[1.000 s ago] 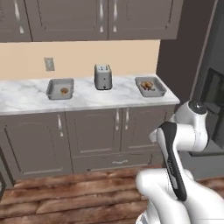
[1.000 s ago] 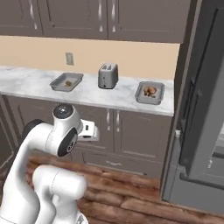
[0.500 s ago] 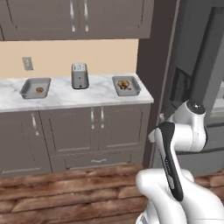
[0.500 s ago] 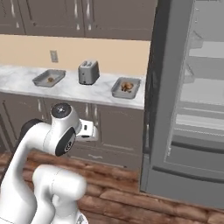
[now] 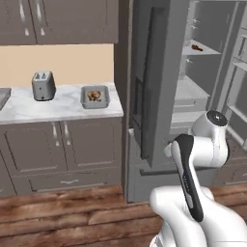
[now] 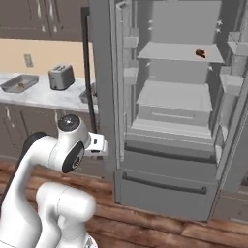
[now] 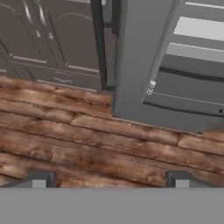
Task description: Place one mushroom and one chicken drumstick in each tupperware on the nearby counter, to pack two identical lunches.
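Tupperware [image 5: 95, 96] on counter [image 5: 62, 108] holds reddish-brown and tan pieces.

A grey tupperware [image 5: 95, 97] sits flat on the white marble counter [image 5: 62, 107], far ahead and left of the hand [image 7: 110, 178], with brown and pale pieces inside. A second tupperware [image 6: 19, 83] lies further left. One reddish-brown chicken drumstick [image 6: 200, 53] lies on an upper fridge shelf, high above the hand.

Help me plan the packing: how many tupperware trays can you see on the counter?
2. One tupperware sits at the counter's right end beside the fridge, right of the toaster. The other lies left of the toaster, cut off at the left base view's edge.
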Motion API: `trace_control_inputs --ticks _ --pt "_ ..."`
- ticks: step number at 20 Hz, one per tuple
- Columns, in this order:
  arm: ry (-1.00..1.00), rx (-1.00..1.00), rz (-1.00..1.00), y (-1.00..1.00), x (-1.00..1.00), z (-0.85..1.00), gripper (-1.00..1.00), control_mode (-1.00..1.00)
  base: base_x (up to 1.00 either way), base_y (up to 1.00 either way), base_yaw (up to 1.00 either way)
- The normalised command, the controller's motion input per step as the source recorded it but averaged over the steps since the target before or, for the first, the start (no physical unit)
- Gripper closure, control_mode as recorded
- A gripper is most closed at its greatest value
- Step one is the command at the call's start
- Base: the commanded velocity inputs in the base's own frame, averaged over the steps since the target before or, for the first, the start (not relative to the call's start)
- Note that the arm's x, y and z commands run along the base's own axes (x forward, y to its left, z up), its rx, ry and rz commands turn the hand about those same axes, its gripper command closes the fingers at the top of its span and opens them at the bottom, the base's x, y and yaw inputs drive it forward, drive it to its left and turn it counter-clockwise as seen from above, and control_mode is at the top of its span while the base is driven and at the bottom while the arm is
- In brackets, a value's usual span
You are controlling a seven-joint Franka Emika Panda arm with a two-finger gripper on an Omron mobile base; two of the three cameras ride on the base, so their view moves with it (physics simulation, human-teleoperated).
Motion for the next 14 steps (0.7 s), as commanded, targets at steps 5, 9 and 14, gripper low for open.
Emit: trace_control_inputs --ticks 5,9,14 --pt "0.0 0.0 0.0 0.0 0.0 0.0 -1.0 1.0 0.19 -0.87 -0.06" --pt "0.0 0.0 0.0 0.0 0.0 0.0 -1.0 1.0 0.32 -0.72 -0.05" --pt "0.0 0.0 0.0 0.0 0.0 0.0 -1.0 1.0 0.42 -0.31 -0.02"
